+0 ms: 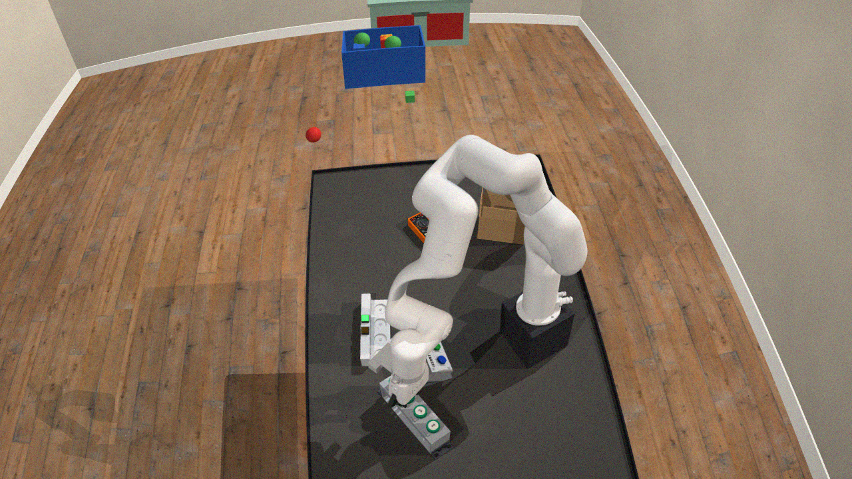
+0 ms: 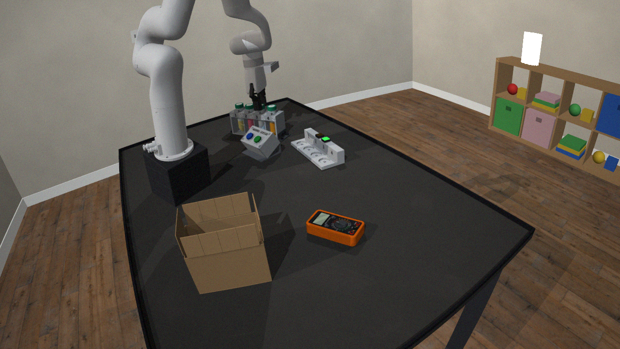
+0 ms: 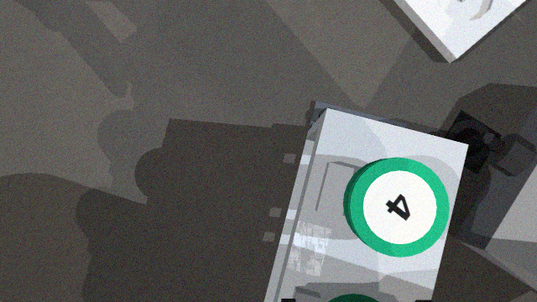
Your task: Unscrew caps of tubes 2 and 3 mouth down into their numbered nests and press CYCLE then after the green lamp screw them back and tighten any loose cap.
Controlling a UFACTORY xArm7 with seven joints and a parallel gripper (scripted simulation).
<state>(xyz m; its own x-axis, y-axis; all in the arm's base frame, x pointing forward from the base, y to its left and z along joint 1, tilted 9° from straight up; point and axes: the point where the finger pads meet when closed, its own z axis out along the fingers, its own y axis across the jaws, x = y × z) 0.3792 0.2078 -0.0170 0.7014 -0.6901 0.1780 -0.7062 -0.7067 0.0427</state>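
Observation:
The decapping station stands at the far side of the table with green caps on its tubes. Cap 1, cap 2 and cap 4 show plainly. My gripper points straight down over tube 3, its fingers on either side of cap 3 and slightly apart from it; that cap is mostly hidden. In the wrist view cap 4 sits on its tube, and the rim of cap 3 shows at the bottom edge. The cap tray has empty nests and its green lamp is lit.
The key housing with the blue key and green key stands just in front of the station. A cardboard box and an orange multimeter lie nearer the front. The arm's base is at the left.

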